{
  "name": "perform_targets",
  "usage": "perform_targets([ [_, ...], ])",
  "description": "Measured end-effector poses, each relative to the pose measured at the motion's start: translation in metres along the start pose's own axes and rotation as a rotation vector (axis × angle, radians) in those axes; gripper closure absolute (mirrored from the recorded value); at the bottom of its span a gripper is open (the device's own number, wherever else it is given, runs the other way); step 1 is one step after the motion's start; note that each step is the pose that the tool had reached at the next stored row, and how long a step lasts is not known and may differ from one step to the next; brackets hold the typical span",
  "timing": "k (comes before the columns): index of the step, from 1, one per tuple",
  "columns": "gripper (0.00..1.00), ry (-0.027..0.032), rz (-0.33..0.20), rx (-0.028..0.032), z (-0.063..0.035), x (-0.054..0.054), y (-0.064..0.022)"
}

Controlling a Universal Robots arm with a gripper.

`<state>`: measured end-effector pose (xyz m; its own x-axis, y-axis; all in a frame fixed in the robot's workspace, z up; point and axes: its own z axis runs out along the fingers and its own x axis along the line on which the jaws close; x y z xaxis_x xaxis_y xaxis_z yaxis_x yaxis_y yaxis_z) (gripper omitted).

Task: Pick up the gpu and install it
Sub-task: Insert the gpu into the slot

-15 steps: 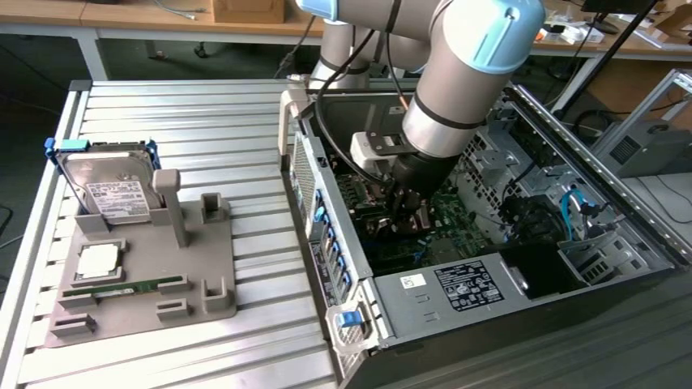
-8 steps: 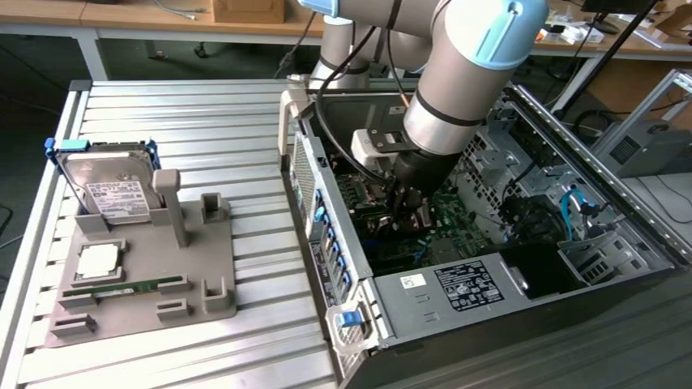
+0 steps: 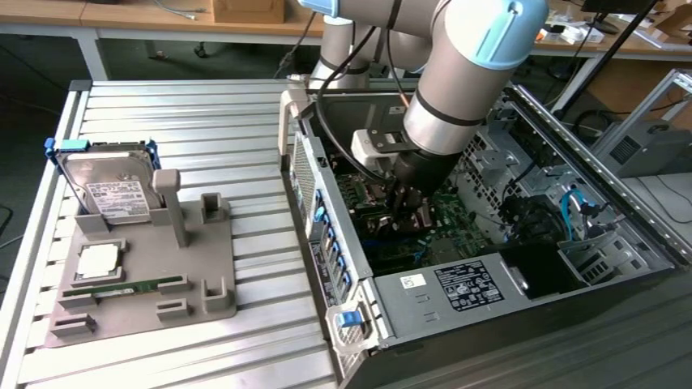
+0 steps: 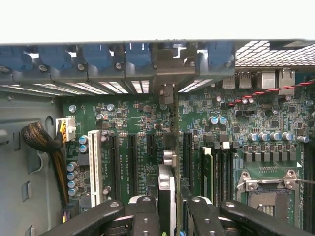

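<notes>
Fingers (image 4: 146, 219) of the claw (image 4: 171, 204) press on the gpu (image 4: 166, 179) from both sides, so the claw is closed on it and holds it. The gpu stands on its thin edge, and the wrist view looks straight along it. It is over the middle of the green board (image 4: 123, 123), in the row of long black slots (image 4: 132, 162). Its far end reaches the back wall of the case, right by the blue clips (image 4: 98, 56). It is not clear if its bottom edge is all the way down in a slot.

A white slot (image 4: 95, 167) stands on the board beside the black ones. A bunch of yellow and black wires (image 4: 39, 137) plugs in near one edge of the board. A chip socket (image 4: 268, 191) with a metal frame sits near the other edge.

In the exterior view, the big silver arm (image 3: 476, 73) goes down into the open computer case (image 3: 605, 267). The case lies on its side on the metal table (image 3: 184, 113), at the table's edge on the exterior view's right.

A gray tray (image 3: 206, 267) lies near the table's edge on the exterior view's left. A hard drive (image 3: 108, 190) stands up at the tray's far corner. A square chip (image 3: 97, 259) lies flat in front of it. A thin green memory stick (image 3: 125, 286) stands on its long edge just beside the chip, closer to the tray's near edge.
</notes>
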<state>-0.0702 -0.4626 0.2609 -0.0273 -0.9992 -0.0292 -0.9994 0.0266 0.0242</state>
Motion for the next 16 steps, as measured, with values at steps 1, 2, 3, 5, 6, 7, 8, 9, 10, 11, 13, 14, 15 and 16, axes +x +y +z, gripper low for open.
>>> perform_targets([
  [1,0.73,0.0,-0.002,0.0,0.0,0.0,0.0],
  [2,0.73,0.0,-0.003,-0.0001,0.0,0.0,0.0],
  [3,0.73,0.0,-0.003,-0.0001,0.0001,0.0,0.0],
  [5,0.73,0.0001,-0.003,-0.0002,0.0002,0.0,0.0],
  [6,0.73,0.0002,-0.003,-0.0001,0.0003,0.0,0.0],
  [7,0.73,0.0001,-0.004,-0.0001,0.0004,0.0,0.0],
  [8,0.73,0.0001,-0.004,-0.0001,0.0005,0.0,0.0],
  [9,0.73,0.0001,-0.004,-0.0001,0.0006,0.0,0.0],
  [10,0.73,0.0001,-0.004,-0.0001,0.0008,0.0,0.0],
  [11,0.73,0.0001,-0.004,-0.0001,0.001,0.0,0.0],
  [13,0.73,0.0002,-0.004,-0.0002,0.0013,-0.0001,-0.0001],
  [14,0.73,0.0001,-0.004,-0.0001,0.0014,-0.0001,-0.0001],
  [15,0.73,0.0001,-0.005,-0.0001,0.0015,-0.0001,-0.0001],
  [16,0.73,0.0,-0.005,-0.0001,0.0016,-0.0002,-0.0001],
])
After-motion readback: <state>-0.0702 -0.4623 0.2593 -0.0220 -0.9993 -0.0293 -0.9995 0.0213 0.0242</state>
